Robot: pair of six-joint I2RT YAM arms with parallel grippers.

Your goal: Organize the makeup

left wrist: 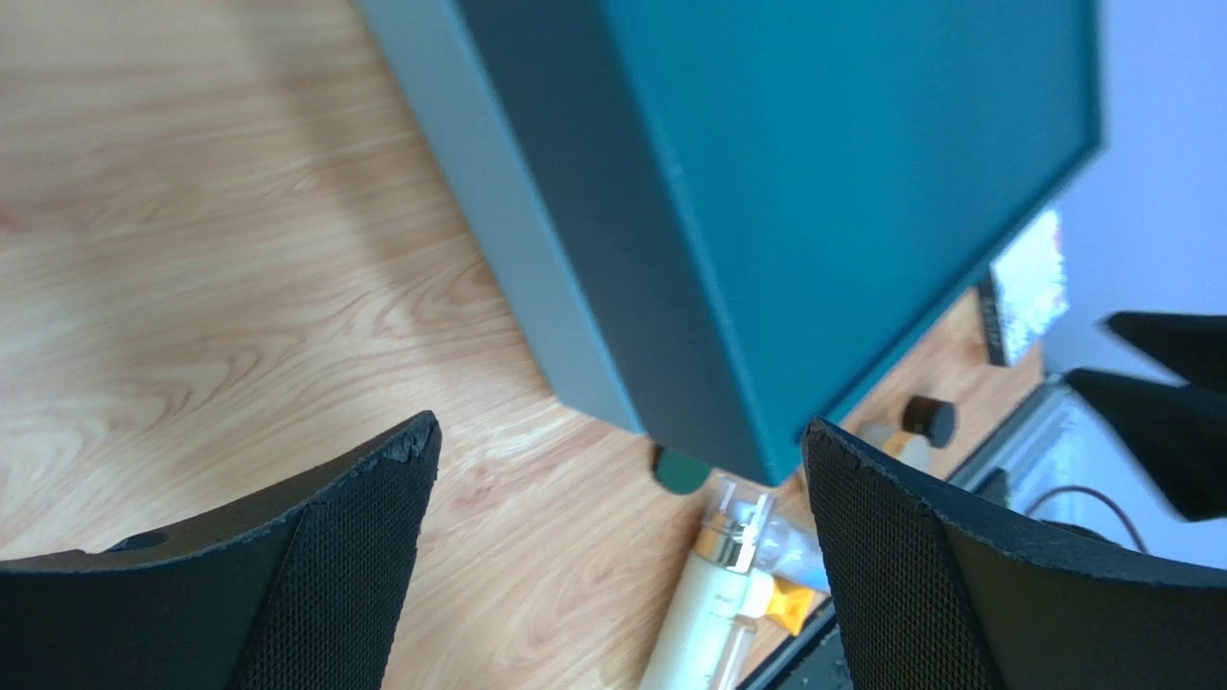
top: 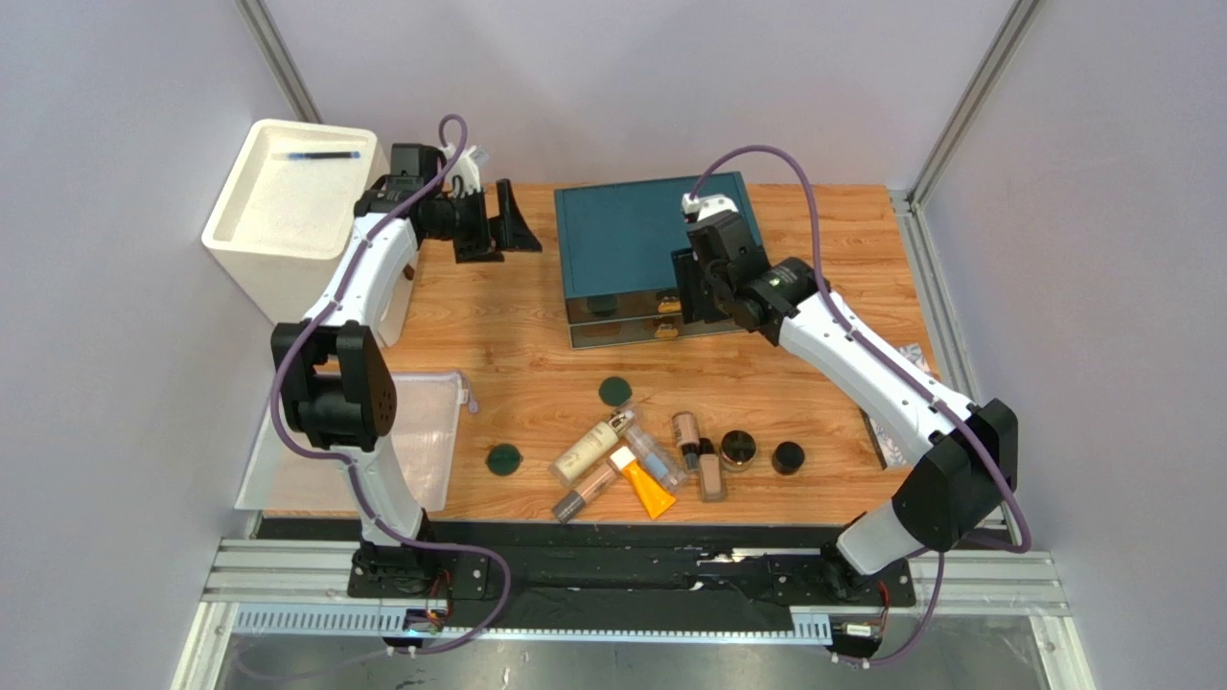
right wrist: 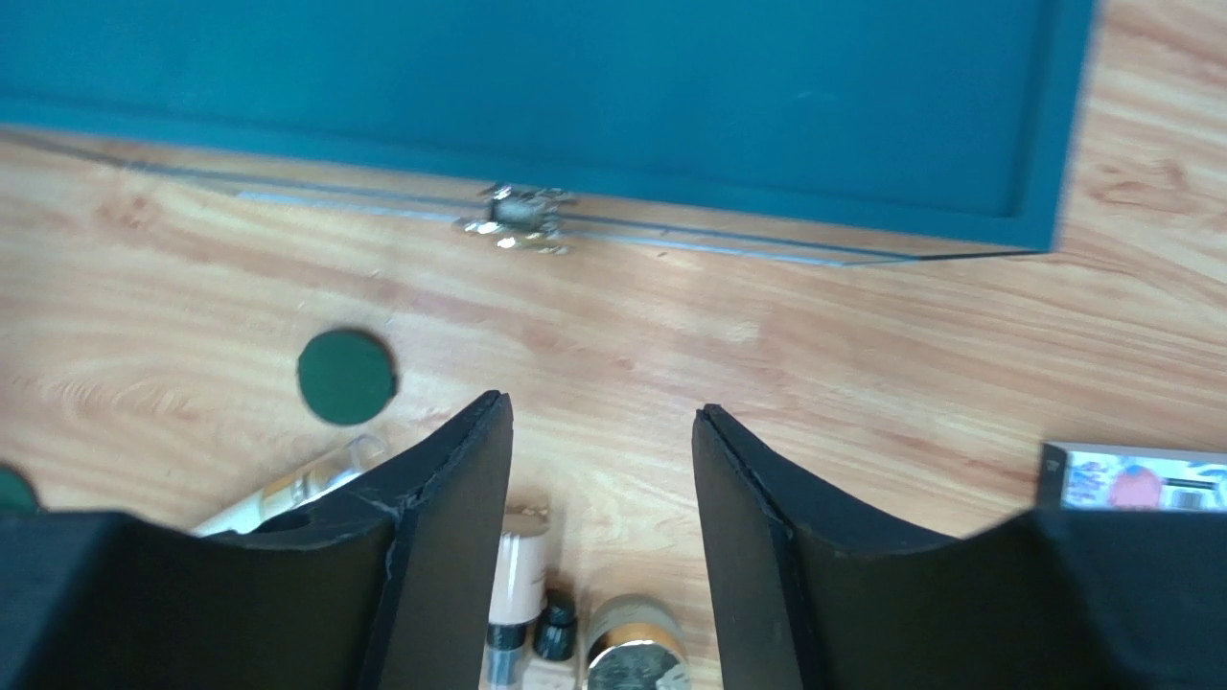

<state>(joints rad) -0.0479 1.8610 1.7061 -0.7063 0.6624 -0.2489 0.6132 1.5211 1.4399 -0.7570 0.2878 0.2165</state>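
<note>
Right gripper (right wrist: 601, 410) is released, jaws parted with nothing between them. It hangs at the front face of the teal box (top: 634, 230), drawer knob (right wrist: 519, 219) just ahead of the tips.

The makeup is all out on the table (top: 490, 345), clustered near the front edge:
- cream bottle (top: 586, 452), orange tube (top: 647, 488), foundation tubes (top: 689, 431), dark jars (top: 738, 449)
- one green disc (top: 615, 390) between box and pile, the other left of the pile

From the right gripper the pile lies back toward the bases — behind the fingertips, not ahead. The tubes mostly run near-to-far; the cream bottle lies diagonal.

Left gripper (top: 497, 230) is also released and empty, back-left, just left of the teal box, well apart from the pile.

My read: the right arm is nearer both drawer and makeup — drawer pull likely first.
</note>
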